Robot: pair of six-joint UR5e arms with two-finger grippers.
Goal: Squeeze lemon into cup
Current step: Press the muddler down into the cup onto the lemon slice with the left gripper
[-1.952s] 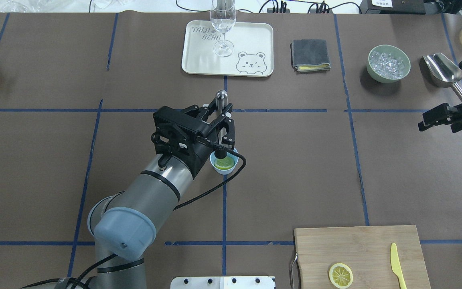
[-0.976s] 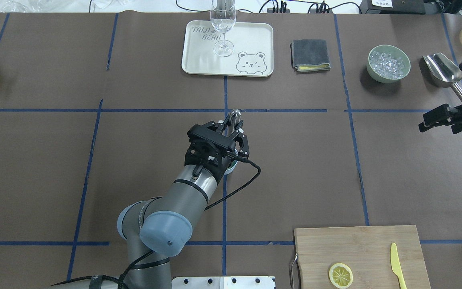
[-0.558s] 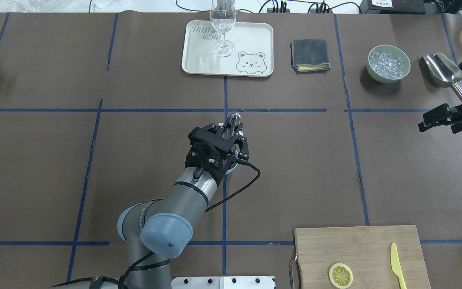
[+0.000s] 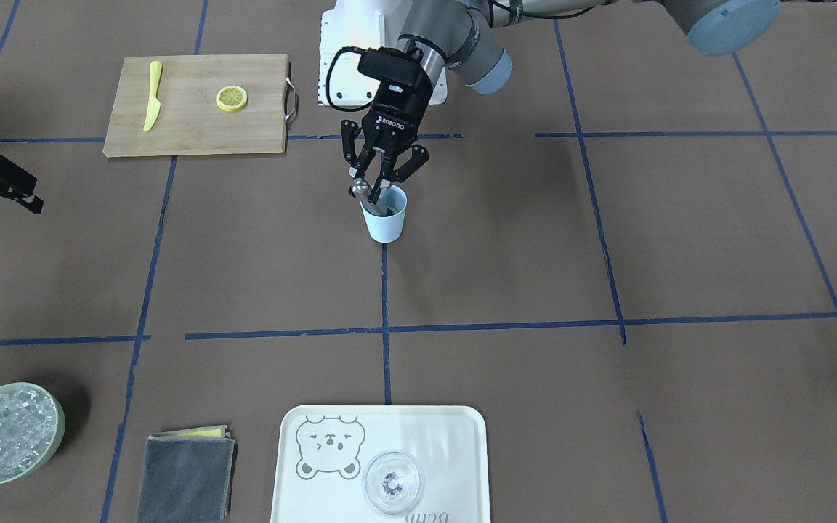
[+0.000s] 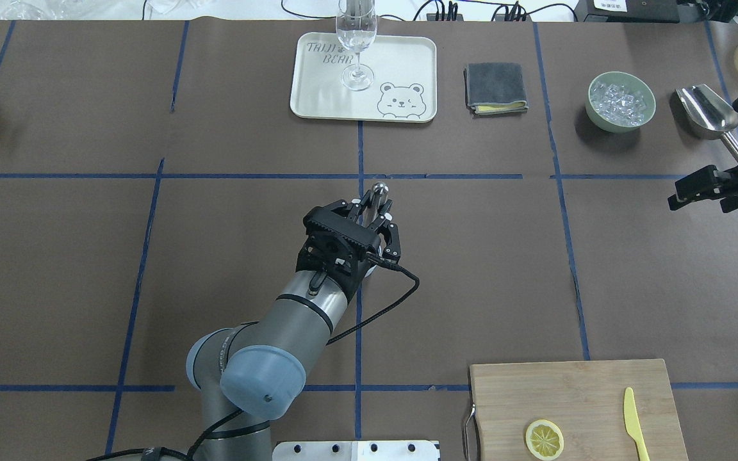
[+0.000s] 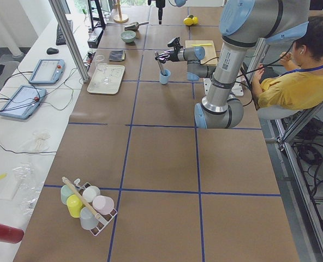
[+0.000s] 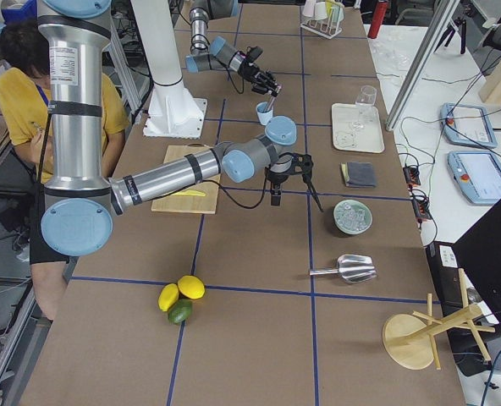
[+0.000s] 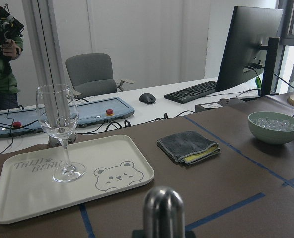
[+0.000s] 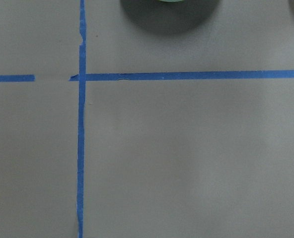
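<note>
The light-blue cup [image 4: 386,216] stands near the table's middle. My left gripper [image 4: 373,190] is right above its mouth, shut on a metal muddler [image 4: 361,189] that slants down into the cup. The lemon slice inside the cup is partly hidden by the tool and the cup wall. In the overhead view my left gripper [image 5: 374,214] covers the cup, and the muddler's round top [image 5: 378,189] sticks out beyond it. The top also shows in the left wrist view [image 8: 163,210]. A second lemon slice [image 5: 544,439] lies on the cutting board. My right gripper [image 5: 705,152] hovers open and empty at the far right.
A wooden cutting board [image 5: 574,397] with a yellow knife [image 5: 631,416] lies at the near right. At the back are a tray [image 5: 407,64] with a wine glass [image 5: 356,38], a grey cloth [image 5: 496,88], a bowl of ice [image 5: 621,101] and a metal scoop [image 5: 705,110].
My left gripper swung right over the cup with the muddler, hiding the cup and its slice from overhead. In the last second the tool's top shifted slightly nearer. The right arm has not moved.
</note>
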